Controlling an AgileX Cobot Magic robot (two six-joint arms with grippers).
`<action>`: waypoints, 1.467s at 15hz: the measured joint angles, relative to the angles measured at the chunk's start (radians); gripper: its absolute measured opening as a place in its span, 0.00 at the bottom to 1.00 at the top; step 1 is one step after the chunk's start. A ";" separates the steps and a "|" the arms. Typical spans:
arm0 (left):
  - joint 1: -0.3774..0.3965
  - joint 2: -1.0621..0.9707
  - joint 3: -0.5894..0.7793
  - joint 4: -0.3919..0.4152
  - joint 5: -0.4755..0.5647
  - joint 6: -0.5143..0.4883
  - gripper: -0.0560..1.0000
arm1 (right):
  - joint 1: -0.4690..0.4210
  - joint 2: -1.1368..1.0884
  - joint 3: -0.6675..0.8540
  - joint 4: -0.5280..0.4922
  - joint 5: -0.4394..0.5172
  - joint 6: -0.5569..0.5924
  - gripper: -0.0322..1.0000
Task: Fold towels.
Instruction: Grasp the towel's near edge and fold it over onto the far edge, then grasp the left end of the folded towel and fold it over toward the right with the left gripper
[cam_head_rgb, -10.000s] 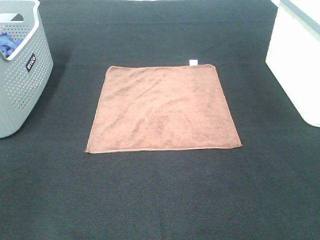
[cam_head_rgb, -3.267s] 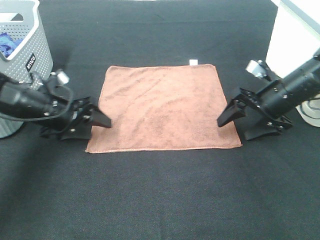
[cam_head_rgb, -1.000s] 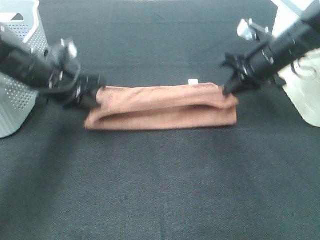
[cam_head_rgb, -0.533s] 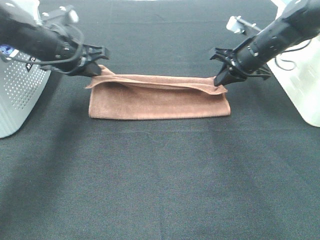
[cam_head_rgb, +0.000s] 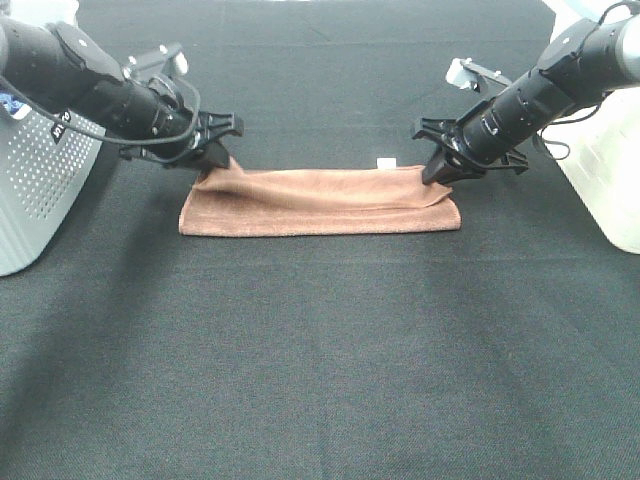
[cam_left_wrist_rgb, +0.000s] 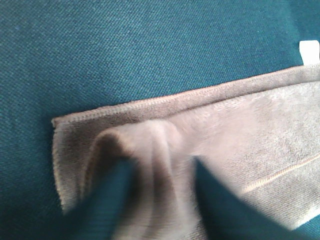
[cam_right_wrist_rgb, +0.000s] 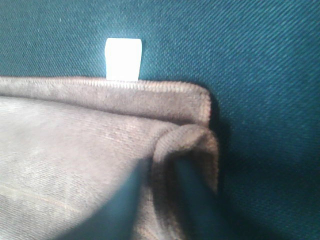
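- I see the towel (cam_head_rgb: 320, 202) lying folded into a long strip across the middle of the black table (cam_head_rgb: 320, 380).
- My left gripper (cam_head_rgb: 213, 160) is at the strip's far left corner, jaws clamped on a pinch of the top layer. The left wrist view shows cloth bunched up between the blurred fingers (cam_left_wrist_rgb: 107, 200).
- My right gripper (cam_head_rgb: 438, 170) is at the far right corner, jaws closed on a fold of the top layer, near the white tag (cam_head_rgb: 384, 162).
- The top layer rises slightly towards both grippers.
- A grey basket (cam_head_rgb: 40, 190) stands to the left and a white bin (cam_head_rgb: 600, 150) to the right, both apart from the towel.
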 joint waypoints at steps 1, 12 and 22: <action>0.000 0.000 -0.003 0.007 0.004 -0.003 0.60 | 0.000 0.000 -0.010 0.000 0.024 0.002 0.61; 0.046 0.027 -0.007 0.210 0.114 -0.291 0.78 | 0.000 -0.013 -0.028 -0.215 0.233 0.259 0.81; 0.008 0.099 -0.064 0.142 0.096 -0.284 0.08 | 0.000 -0.013 -0.028 -0.217 0.242 0.261 0.81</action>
